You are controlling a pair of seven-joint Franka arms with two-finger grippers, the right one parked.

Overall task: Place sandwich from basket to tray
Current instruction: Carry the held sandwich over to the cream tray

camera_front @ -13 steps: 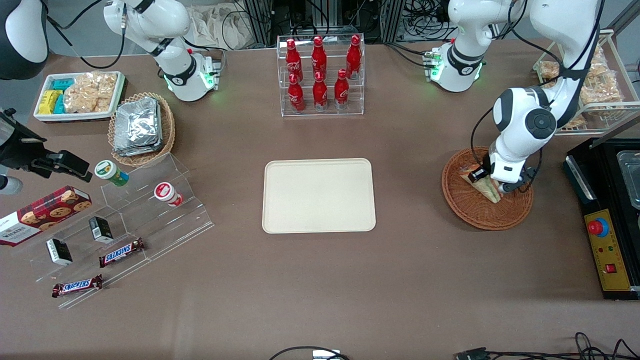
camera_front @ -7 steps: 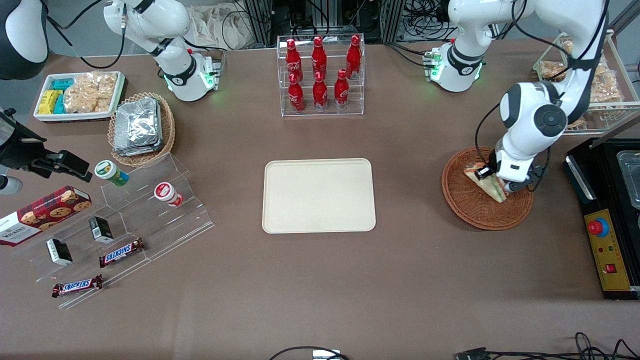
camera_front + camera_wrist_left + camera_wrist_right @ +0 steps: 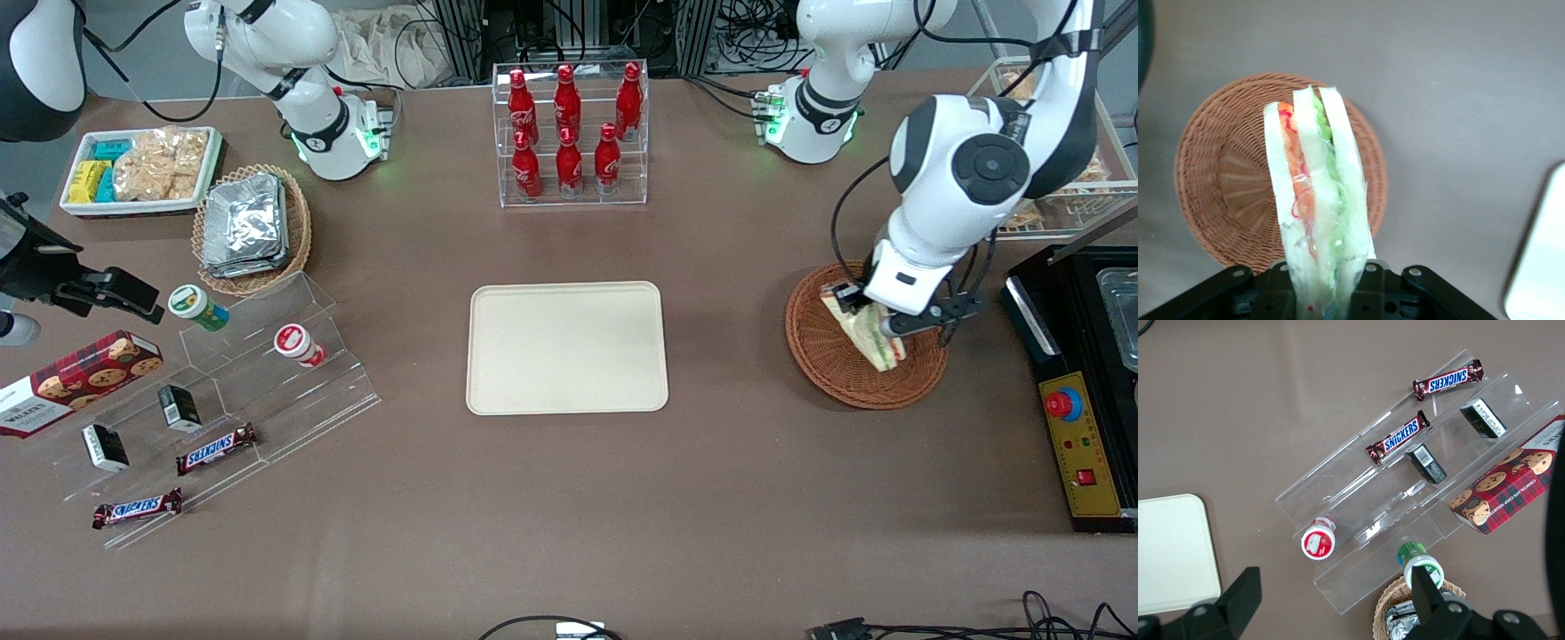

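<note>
The left arm's gripper point(image 3: 876, 331) is shut on the sandwich point(image 3: 867, 333), a clear-wrapped white bread wedge with green, red and orange filling, and holds it lifted above the round reddish-brown wicker basket point(image 3: 831, 369). In the left wrist view the sandwich point(image 3: 1317, 193) stands out from between the black fingers point(image 3: 1368, 293), with the basket point(image 3: 1225, 187) below it holding nothing else. The cream-beige tray point(image 3: 567, 348) lies flat at the table's middle, toward the parked arm from the basket; its corner shows in the left wrist view point(image 3: 1541, 267).
A clear rack of red cola bottles point(image 3: 569, 133) stands farther from the front camera than the tray. A black control box point(image 3: 1080, 418) sits beside the basket at the working arm's end. A tan basket of foil packets point(image 3: 252, 229) and clear snack shelves point(image 3: 222, 391) lie toward the parked arm's end.
The gripper has risen with the sandwich in it, lifting the wedge off the basket's floor. The arm's wrist has come up higher over the basket.
</note>
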